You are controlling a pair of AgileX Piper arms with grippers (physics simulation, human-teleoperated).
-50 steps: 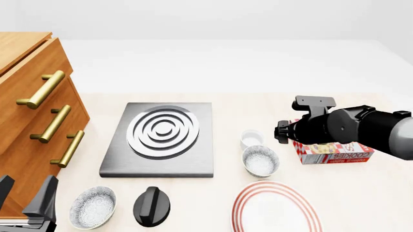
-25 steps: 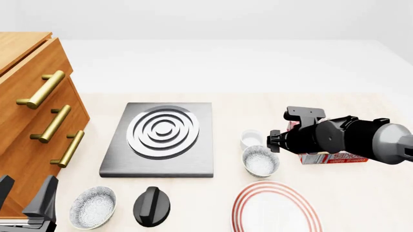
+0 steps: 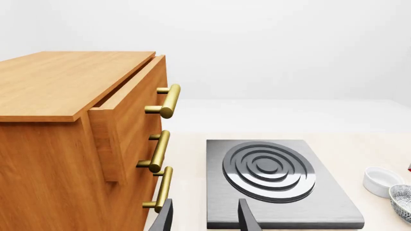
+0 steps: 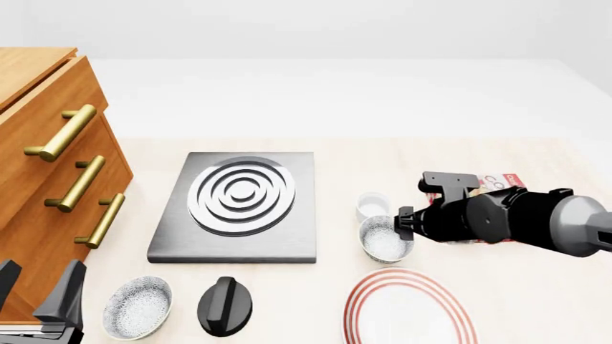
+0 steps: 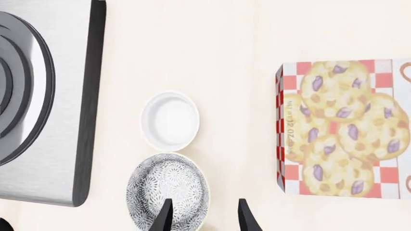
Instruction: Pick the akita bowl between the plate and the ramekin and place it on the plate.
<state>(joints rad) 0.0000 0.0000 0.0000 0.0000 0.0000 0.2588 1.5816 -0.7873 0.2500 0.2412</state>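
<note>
The akita bowl [image 4: 385,239], speckled grey-white inside, sits between the small white ramekin [image 4: 373,206] and the red-ringed plate [image 4: 409,309]. My right gripper [image 4: 405,223] hangs just above the bowl's right edge, open and empty. In the right wrist view the right gripper [image 5: 203,217] straddles the rim of the akita bowl [image 5: 168,191], one finger over its inside and the other over bare table, with the ramekin [image 5: 169,120] just beyond. My left gripper [image 4: 36,288] rests open at the near left corner; the left wrist view shows the left gripper [image 3: 204,219] empty.
A look-alike speckled bowl [image 4: 137,307] and a black knob [image 4: 225,305] lie near the front left. A grey stove slab [image 4: 234,208] with rings fills the middle. A wooden drawer cabinet [image 4: 43,172] stands left. A cookie box [image 5: 347,127] lies right of the ramekin.
My right arm has swung left and down from over the cookie box to over the akita bowl's right edge. The left arm and all objects stayed put.
</note>
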